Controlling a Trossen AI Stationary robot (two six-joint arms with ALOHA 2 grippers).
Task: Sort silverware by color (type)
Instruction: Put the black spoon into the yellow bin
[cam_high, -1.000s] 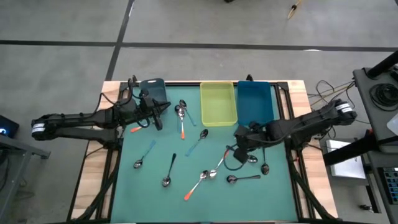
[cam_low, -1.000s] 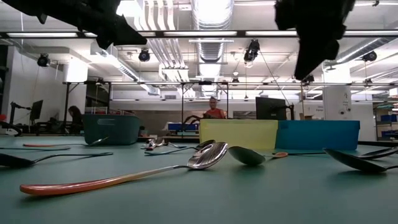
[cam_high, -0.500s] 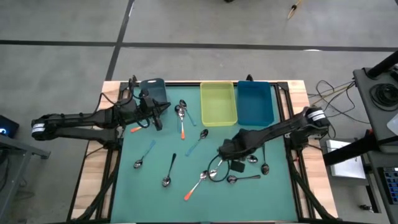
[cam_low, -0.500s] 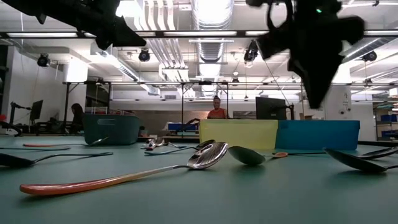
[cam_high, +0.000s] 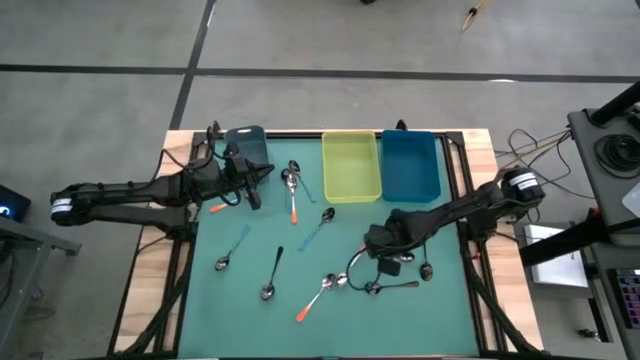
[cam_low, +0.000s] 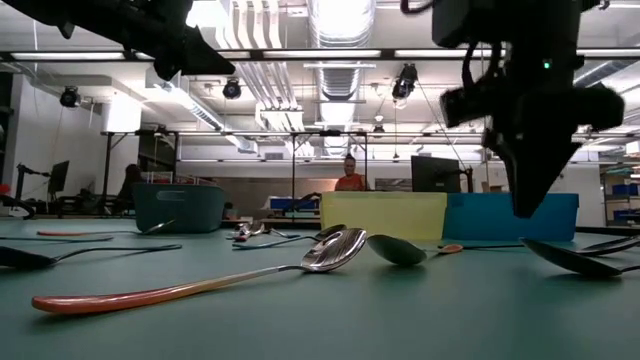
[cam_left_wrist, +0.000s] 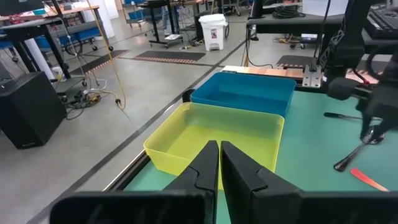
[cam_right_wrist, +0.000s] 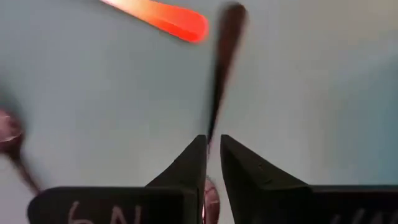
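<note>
Since a second ago my right end effector (cam_right_wrist: 212, 163) has dropped over a dark-handled spoon (cam_right_wrist: 222, 68) mid-surface, fingers nearly closed astride its handle; the thin handle may slip out. Left end effector (cam_left_wrist: 219, 174) stays closed, empty.

Count from above:
- bins: 3 along the desk's far edge: dark teal bin (cam_high: 246, 144), yellow bin (cam_high: 350, 166), blue bin (cam_high: 410, 166)
- orange-handled spoons (cam_high: 293, 206): 3 clear
- pale-blue-handled spoons (cam_high: 237, 247): 3
- black-handled spoons (cam_high: 274, 268): 3 clear
- a few more spoons bunched under the right arm (cam_high: 460, 208), can't count
- arms: 2, with the left arm (cam_high: 130, 193)
- person (cam_low: 349, 178) in the room behind: 1
</note>
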